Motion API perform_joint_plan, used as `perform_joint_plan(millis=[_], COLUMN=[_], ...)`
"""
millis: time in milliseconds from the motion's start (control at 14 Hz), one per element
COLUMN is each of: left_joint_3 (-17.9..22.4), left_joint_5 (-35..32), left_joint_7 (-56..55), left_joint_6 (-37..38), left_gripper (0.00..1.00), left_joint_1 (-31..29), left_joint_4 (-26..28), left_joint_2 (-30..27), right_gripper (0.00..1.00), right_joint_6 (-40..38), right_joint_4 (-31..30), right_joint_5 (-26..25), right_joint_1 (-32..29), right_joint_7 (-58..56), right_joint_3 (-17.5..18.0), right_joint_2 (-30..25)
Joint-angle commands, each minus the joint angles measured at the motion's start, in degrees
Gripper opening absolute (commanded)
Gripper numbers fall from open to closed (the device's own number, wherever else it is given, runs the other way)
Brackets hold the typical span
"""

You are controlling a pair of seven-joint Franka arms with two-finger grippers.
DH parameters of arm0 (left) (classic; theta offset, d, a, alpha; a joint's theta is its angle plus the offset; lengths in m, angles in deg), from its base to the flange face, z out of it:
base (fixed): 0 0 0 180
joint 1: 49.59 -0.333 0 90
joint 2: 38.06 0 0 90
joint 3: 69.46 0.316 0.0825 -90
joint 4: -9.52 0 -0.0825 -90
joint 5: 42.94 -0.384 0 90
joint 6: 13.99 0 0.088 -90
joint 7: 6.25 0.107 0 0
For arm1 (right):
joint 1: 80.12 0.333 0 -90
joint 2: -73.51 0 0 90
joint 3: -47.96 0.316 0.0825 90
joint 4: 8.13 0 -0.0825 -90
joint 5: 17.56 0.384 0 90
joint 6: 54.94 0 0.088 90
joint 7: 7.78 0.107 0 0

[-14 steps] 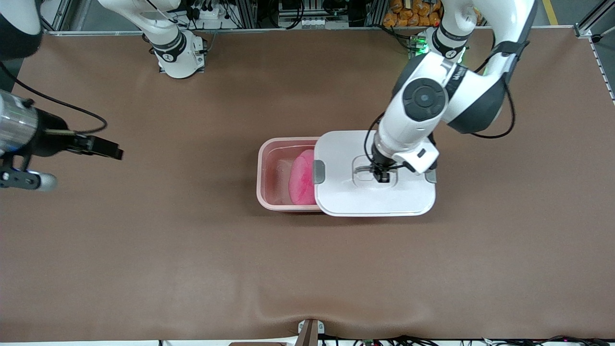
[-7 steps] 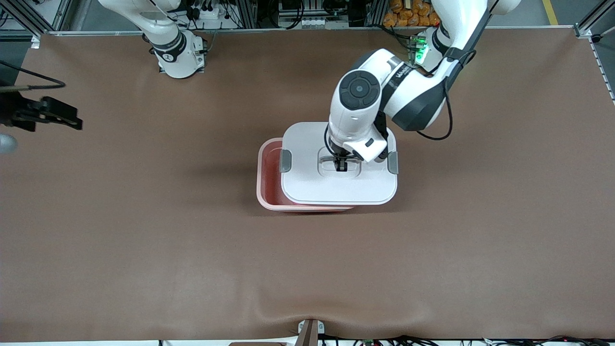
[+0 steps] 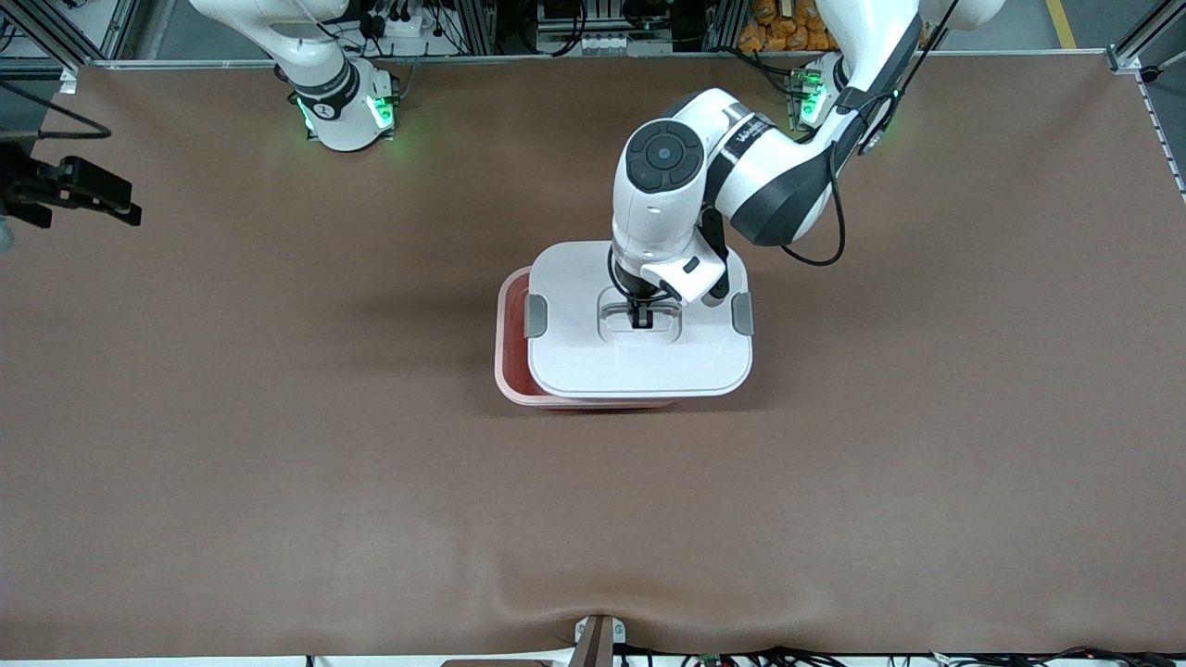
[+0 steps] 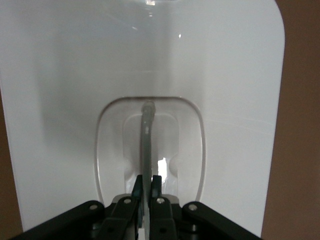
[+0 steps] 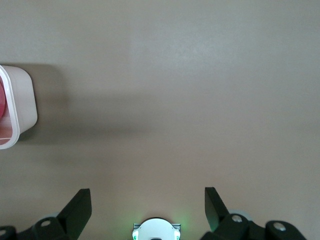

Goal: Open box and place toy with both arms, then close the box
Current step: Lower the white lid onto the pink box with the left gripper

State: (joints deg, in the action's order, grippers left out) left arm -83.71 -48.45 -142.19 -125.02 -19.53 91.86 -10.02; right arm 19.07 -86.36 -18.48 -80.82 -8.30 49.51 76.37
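1. Offset is what the coming move turns on: lid [image 3: 639, 361] hangs over the box [image 3: 508, 375] but sits shifted toward the left arm's end of the table. A strip of pink rim and red interior shows on the right arm's end; nothing of the box shows past the lid at the left arm's end.
2. Left gripper [image 3: 641, 320] is clamped on the thin grey handle [image 4: 146, 150] in the lid's recessed centre, fingers [image 4: 156, 186] pinched tight on the bar in the left wrist view. So the box lies below it and a bit toward the right arm's end.
3. Lid's long axis runs along the table's length, end to end between the two arms, and looks roughly parallel with the box's. My read: only a small slide is needed, no twist.
4. Cannot tell from these views whether the lid is resting on the rim or held just above it.
5. Toy: not visible as a shape; only a red-pink patch [image 5: 2, 100] inside the box in the right wrist view. I judge it's inside, under the lid.
6. Right gripper [image 3: 79, 190] is still moving up and away over bare table at the right arm's end, well apart from the box, jaws spread wide.
7. Surface: flat brown mat [image 3: 371, 482], plenty of room on every side of the box.
8. Grey side clips [image 3: 535, 315] hang on both short ends of the lid; judgement: they could catch the rim if the lid goes down off-centre.
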Motion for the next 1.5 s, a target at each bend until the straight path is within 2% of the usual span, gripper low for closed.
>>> perform_joint_plan(millis=[0,214,783,1424], left_joint_3=[0.54,1.15,1.24,1.24], left_joint_5=[-2.57,-4.06,-5.56,-8.37], left_joint_7=[-1.96,-3.62,-6.26,-7.32], left_joint_6=[-0.68,-0.86,-3.23,-4.64], left_gripper=[0.0,0.0,0.0,0.0], left_joint_1=[2.27,3.95,5.71,7.55], left_joint_4=[-2.0,-3.58,-3.76,-3.67], left_joint_2=[1.75,3.07,5.27,6.42], right_gripper=[1.0,1.0,1.0,1.0], right_joint_6=[4.91,5.0,4.57,3.77], right_joint_4=[-11.84,-10.64,-5.36,-5.36], right_joint_5=[0.4,0.75,0.57,0.05], right_joint_1=[0.09,0.17,0.26,0.18], right_joint_7=[-1.85,-9.67,-9.42,-7.76], right_joint_3=[-1.46,-3.65,-3.92,-4.19], right_joint_2=[-8.38,-7.87,-6.2,-6.37])
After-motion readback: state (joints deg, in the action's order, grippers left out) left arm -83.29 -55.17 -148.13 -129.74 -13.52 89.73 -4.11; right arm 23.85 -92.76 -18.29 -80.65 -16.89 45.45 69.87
